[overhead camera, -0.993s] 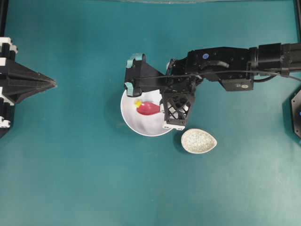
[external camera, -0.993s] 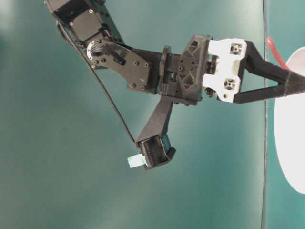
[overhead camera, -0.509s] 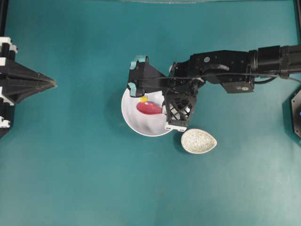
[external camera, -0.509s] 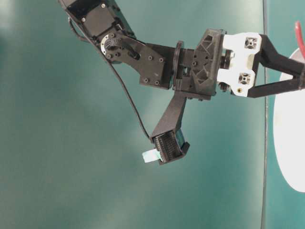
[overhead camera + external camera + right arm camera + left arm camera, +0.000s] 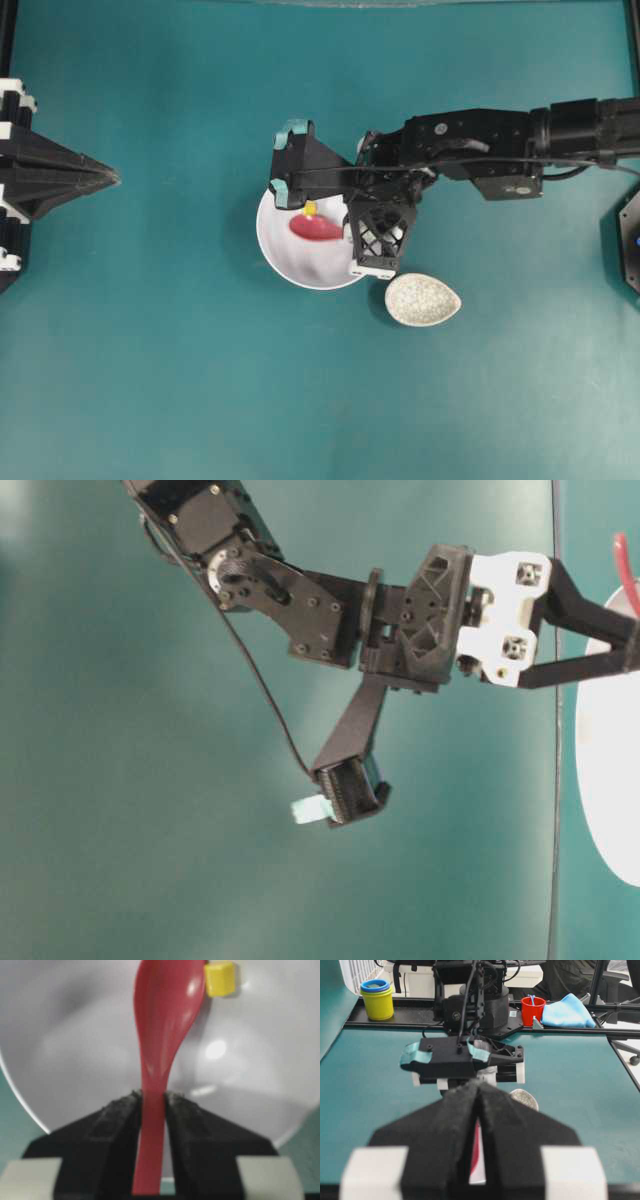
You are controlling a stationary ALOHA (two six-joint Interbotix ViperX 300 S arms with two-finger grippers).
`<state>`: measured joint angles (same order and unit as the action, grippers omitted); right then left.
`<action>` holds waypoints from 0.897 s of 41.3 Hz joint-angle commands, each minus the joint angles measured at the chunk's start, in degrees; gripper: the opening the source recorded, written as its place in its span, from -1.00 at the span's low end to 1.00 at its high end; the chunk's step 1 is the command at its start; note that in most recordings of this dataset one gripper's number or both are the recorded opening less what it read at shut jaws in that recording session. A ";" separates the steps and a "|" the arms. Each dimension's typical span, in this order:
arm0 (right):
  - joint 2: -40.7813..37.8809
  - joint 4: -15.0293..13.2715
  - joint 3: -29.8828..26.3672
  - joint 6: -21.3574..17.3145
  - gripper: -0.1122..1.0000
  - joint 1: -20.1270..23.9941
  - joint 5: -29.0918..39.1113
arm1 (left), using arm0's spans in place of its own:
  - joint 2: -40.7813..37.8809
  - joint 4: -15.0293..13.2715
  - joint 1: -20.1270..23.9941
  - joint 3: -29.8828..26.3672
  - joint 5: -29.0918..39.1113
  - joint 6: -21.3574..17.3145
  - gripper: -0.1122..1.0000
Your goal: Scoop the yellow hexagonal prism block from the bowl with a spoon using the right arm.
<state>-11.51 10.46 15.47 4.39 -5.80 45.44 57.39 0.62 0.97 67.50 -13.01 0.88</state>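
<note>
Yellow hexagonal prism block point(image 5: 220, 978): small, bright, lying in the white bowl point(image 5: 75, 1040) ahead of the right gripper point(image 5: 152, 1105), beside the head of the red spoon point(image 5: 165, 1020) it clamps. Left gripper point(image 5: 478, 1110) closed, empty.

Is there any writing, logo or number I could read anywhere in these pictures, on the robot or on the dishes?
No readable text in any view.
A small blue round sticker sits on the right arm in the overhead view: too small to read.
The bowl, the spoon, the yellow block and the speckled dish are plain.
The red cup and yellow cup behind the table show no label.
</note>
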 commanded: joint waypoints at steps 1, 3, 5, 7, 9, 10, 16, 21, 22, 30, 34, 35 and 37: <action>4.57 -0.09 -1.14 0.00 -0.39 0.18 -0.35 | 0.00 0.18 0.09 -1.76 -0.44 0.09 -0.80; 6.06 -0.09 -1.14 0.00 -0.39 0.18 -0.26 | 0.09 0.18 0.09 -1.85 -0.26 0.09 -0.80; 7.29 -0.09 -1.14 0.00 -0.39 0.18 -0.35 | 0.18 0.18 0.09 -1.85 -0.26 0.09 -0.80; 8.70 -0.09 -1.14 0.00 -0.39 0.18 -0.35 | 0.18 0.18 0.09 -1.85 -0.18 0.09 -0.80; 9.93 -0.09 -1.23 -0.09 -0.39 0.18 -0.26 | 0.26 0.18 0.09 -1.85 -0.18 0.09 -0.80; 10.46 -0.09 -1.23 -0.09 -0.39 0.18 -0.26 | 0.26 0.18 0.09 -1.85 -0.18 0.09 -0.80; 13.80 -0.09 -1.14 -0.18 -0.41 0.26 0.00 | 0.26 0.18 0.09 -1.85 -0.18 0.09 -0.80; 15.38 -0.09 -1.14 -0.18 -0.68 0.18 0.09 | 0.26 0.18 0.09 -1.85 -0.18 0.09 -0.80; 15.47 -0.09 -1.23 -0.18 -0.67 0.18 0.09 | 0.26 0.18 0.09 -1.85 -0.18 0.09 -0.80; 15.56 0.00 -1.23 -0.26 -0.67 0.18 0.09 | 0.26 0.18 0.09 -1.85 -0.18 0.00 -0.80; 15.56 0.18 -1.23 -0.26 -0.67 0.35 0.35 | 0.26 0.18 0.09 -1.93 -0.18 0.09 -0.80; 15.64 0.26 -1.14 -0.35 -0.67 0.53 0.62 | 0.26 0.18 0.09 -1.85 -0.18 0.09 -0.80; 15.73 0.35 -0.88 -0.35 -0.67 0.88 0.97 | 0.26 0.18 0.09 -1.93 -0.18 0.09 -0.80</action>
<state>2.29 10.46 15.56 4.13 -5.54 46.14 57.92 0.70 0.97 67.41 -12.92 0.88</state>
